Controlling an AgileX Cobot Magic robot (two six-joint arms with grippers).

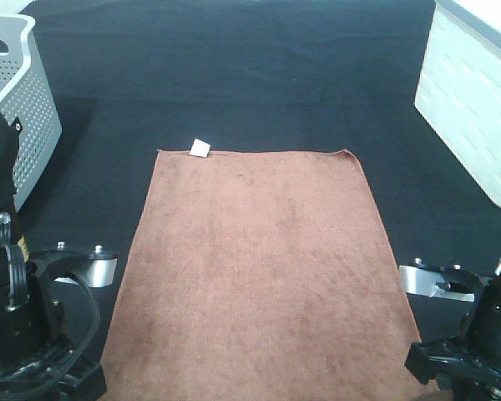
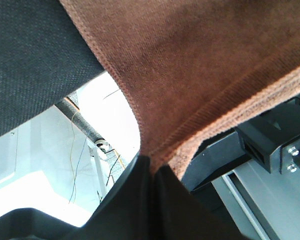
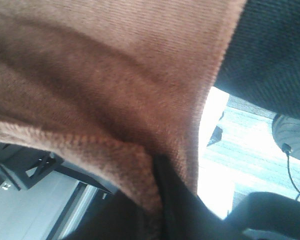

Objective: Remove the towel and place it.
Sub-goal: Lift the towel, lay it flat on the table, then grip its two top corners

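The reddish-brown towel (image 1: 259, 267) lies flat on the black tabletop (image 1: 234, 75), its white tag (image 1: 199, 149) at the far left corner. Its near edge reaches the table's front edge. In the left wrist view my left gripper (image 2: 151, 167) is shut on the towel's (image 2: 200, 75) hemmed near-left corner, which hangs past the table edge. My right gripper (image 3: 157, 200) is likewise shut on the near-right corner of the towel (image 3: 100, 85). In the exterior high view both arms sit at the bottom corners and their fingertips are hidden.
A white perforated basket (image 1: 21, 100) stands at the far left and a white bin (image 1: 472, 92) at the far right. Metal arm mounts (image 1: 96, 267) (image 1: 434, 280) flank the towel's near half.
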